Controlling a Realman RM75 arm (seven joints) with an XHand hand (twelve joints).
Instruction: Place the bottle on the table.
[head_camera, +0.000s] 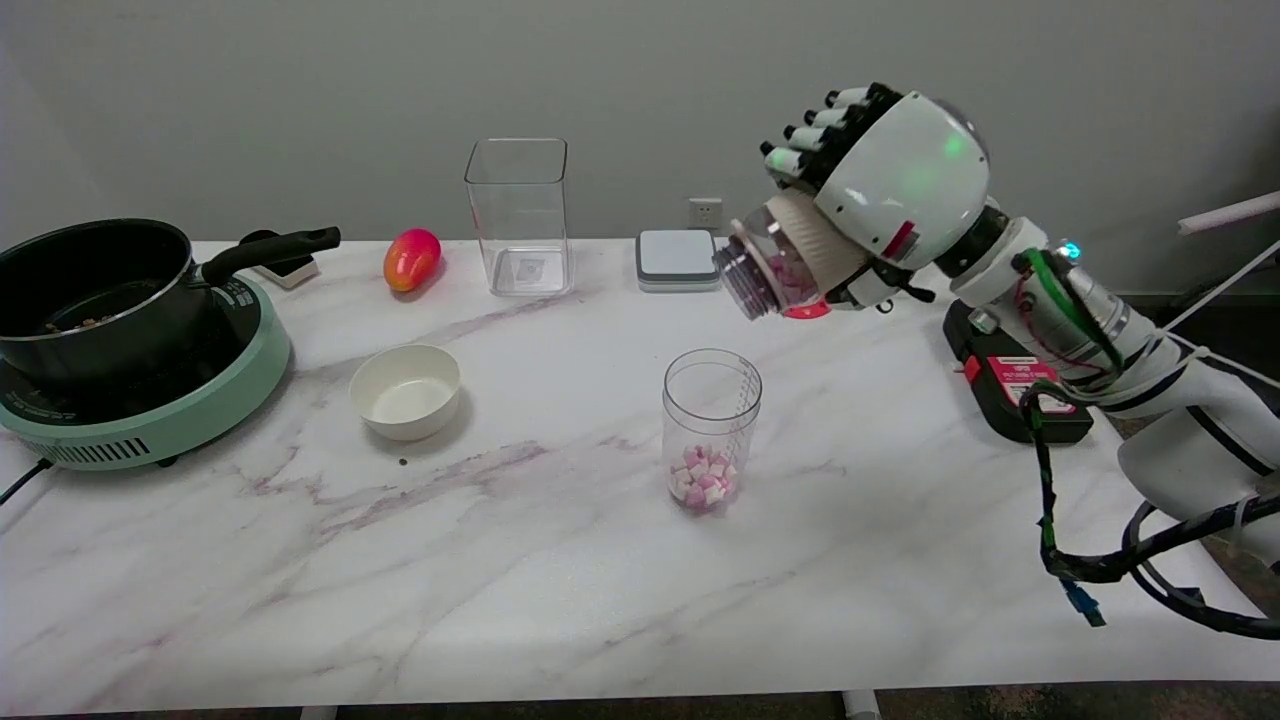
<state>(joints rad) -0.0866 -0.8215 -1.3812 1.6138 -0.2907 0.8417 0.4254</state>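
Observation:
My right hand (885, 185) grips a clear bottle (770, 268) with pink and white candy pieces inside. The bottle lies nearly on its side in the air, its open mouth facing left. It hangs above and to the right of a clear measuring cup (711, 428), which stands upright on the marble table (500, 560) with pink and white pieces at its bottom. A red object (806, 311), perhaps the bottle's lid, shows on the table just below the hand.
A white bowl (406, 390) sits left of the cup. A black pot (95, 285) rests on a green cooker (150, 400) at far left. A mango (411, 259), a tall clear container (518, 215) and a grey scale (678, 258) line the back. A black device (1010, 385) lies at right.

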